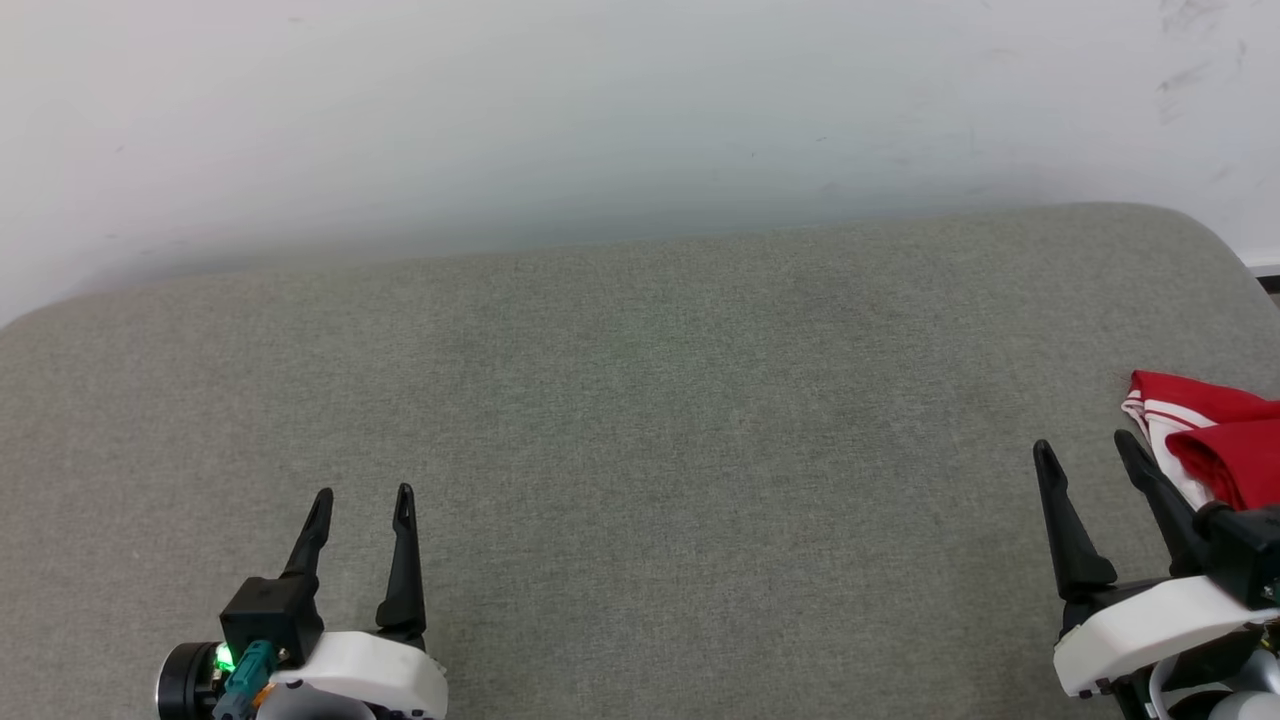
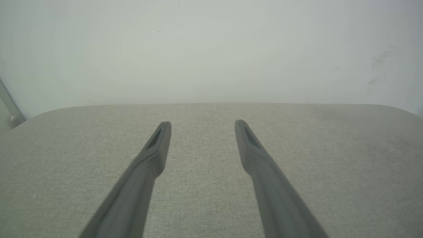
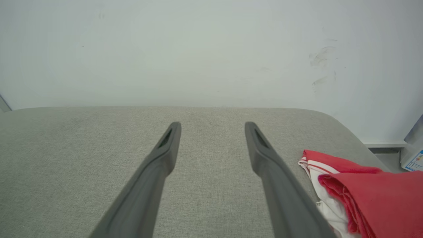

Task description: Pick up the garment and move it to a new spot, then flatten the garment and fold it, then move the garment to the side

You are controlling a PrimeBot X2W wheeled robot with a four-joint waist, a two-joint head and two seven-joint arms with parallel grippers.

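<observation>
Head view: both arms parked low over the grey cushion (image 1: 640,420). Left gripper (image 1: 362,492) bottom left, fingers spread, nothing btwn them. Right gripper (image 1: 1085,448) bottom right, also spread and empty. The shirt (image 1: 1215,430) sits bunched at the far right edge, red w/ white striped trim, just beside the right gripper's outer finger. Might be brushing it, can't tell from this angle.

Left wrist view: left gripper (image 2: 203,123) wide apart, bare cushion (image 2: 66,148) ahead and the wall (image 2: 211,49) behind.

Right wrist view: right gripper (image 3: 213,124) fingers apart over the cushion (image 3: 82,148), shirt (image 3: 363,191) off to the side of them, folded over on itself w/ layers stacked at the edge.

Which step is this? Looks to me like either the very start or the very end, since the shirt's already off to the side. Imo if it's the start, the right arm needs to swing toward the pile, drop its fingers around a thick fold and close, then carry it to the open middle.
</observation>
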